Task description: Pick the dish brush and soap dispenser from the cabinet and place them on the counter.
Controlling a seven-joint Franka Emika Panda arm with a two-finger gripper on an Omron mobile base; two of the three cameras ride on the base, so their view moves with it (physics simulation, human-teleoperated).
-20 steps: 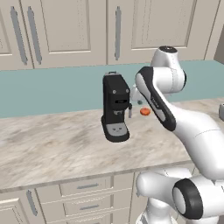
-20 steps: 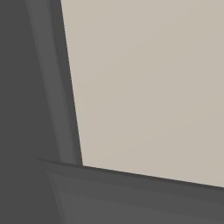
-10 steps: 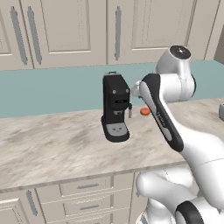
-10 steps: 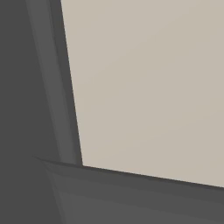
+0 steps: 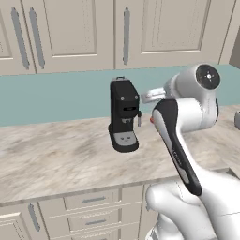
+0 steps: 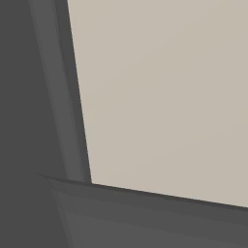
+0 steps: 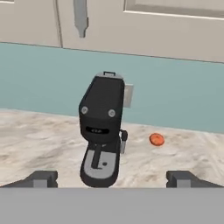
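The cabinet [image 5: 70, 33] runs along the top of the left base view with its panelled doors shut, grey bar handles [image 5: 126, 35] hanging down. The dish brush and soap dispenser are out of view. The counter [image 5: 56, 159] is marbled beige stone. In the hand view my gripper [image 7: 112, 178] is open, its two dark fingertips [image 7: 43, 178] set wide apart with nothing between them. It points at a black coffee machine [image 7: 103, 131], below a cabinet handle [image 7: 81, 17].
The coffee machine [image 5: 124, 115] stands mid-counter against the teal backsplash. A small orange-red object [image 7: 156, 139] lies on the counter to its right. Cream drawers [image 5: 93, 211] sit below the counter. The right base view faces a flat beige panel [image 6: 169, 97] with a dark grey frame.
My arm's upper joint has swung a little to the right, and the forearm now covers most of the small red object beside the coffee machine.
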